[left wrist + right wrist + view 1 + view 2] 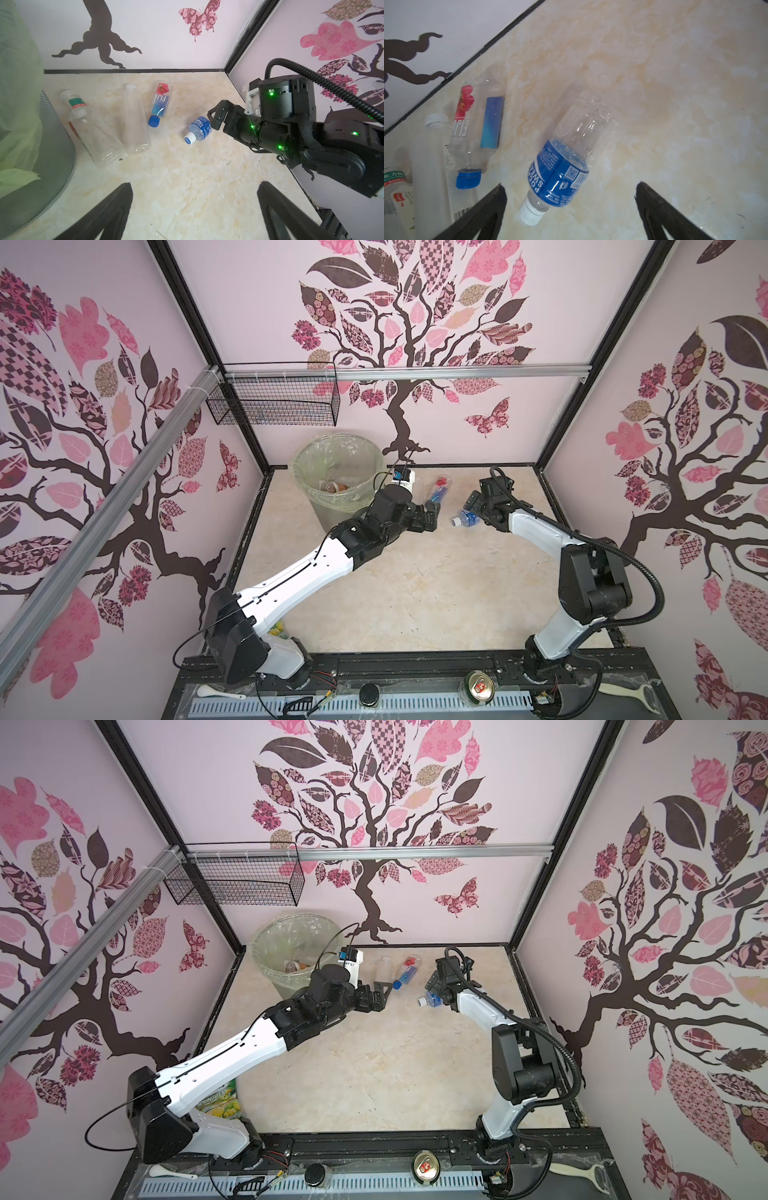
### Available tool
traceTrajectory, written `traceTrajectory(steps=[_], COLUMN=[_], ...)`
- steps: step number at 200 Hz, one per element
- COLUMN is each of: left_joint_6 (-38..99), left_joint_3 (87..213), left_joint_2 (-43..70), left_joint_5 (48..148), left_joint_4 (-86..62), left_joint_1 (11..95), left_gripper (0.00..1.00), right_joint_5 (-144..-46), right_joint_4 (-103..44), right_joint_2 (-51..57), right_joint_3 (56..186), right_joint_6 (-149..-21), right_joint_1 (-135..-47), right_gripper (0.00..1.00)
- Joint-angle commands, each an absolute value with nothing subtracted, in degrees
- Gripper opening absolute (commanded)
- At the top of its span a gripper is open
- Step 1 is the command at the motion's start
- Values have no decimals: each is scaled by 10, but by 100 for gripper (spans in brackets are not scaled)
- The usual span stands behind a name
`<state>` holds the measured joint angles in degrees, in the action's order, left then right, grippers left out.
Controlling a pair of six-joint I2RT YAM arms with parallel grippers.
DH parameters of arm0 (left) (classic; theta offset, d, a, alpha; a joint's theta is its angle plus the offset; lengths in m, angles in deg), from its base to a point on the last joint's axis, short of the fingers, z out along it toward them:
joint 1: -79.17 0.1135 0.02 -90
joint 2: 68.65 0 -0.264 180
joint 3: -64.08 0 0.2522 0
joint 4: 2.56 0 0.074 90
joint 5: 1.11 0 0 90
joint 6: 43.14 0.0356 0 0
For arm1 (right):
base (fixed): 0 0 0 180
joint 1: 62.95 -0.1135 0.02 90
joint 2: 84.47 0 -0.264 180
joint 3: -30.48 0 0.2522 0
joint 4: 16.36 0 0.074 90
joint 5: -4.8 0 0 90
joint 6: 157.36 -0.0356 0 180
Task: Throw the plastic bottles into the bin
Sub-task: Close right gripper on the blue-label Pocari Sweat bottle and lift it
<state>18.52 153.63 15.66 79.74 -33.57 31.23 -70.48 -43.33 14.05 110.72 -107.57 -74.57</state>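
The bin (320, 510) (266, 969) stands at the back left, bag-lined, with some items inside. Several plastic bottles lie on the floor to its right. A blue-labelled one with a white cap (466, 518) (432, 1000) (200, 128) (560, 166) lies under my right gripper (473, 502) (216, 116) (570, 186), which hangs open over its neck end without touching it. A Fiji bottle with a blue cap (438, 489) (160, 102) (475, 128), a frosted one (384, 968) (135, 120) and two clear ones (97, 141) lie nearer the bin. My left gripper (434, 514) (195, 185) is open and empty over bare floor.
A black wire basket (274, 402) hangs on the back wall above the bin. On the front ledge sit a metal can (478, 689), a black lid (369, 693), a white spoon (220, 693) and a peeler (623, 691). A snack bag (220, 1102) lies under the left arm.
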Motion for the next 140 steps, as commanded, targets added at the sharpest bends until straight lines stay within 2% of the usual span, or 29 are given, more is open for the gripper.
traceTrajectory(steps=[1, 89, 140], left_joint_6=[178, 162, 159], left_joint_3=[1536, 1513, 1512], left_joint_2=[181, 211, 220], left_joint_5=[813, 813, 824], left_joint_4=[-317, -295, -298], left_joint_1=[311, 312, 319], left_gripper=[98, 98, 98], right_joint_5=[-727, -739, -783], right_joint_4=[-420, -384, -351], right_joint_2=[174, 246, 274], right_joint_3=[1128, 1154, 1148], right_joint_6=[-1086, -1071, -1078], right_joint_1=[-732, -728, -727], right_gripper=[99, 100, 98])
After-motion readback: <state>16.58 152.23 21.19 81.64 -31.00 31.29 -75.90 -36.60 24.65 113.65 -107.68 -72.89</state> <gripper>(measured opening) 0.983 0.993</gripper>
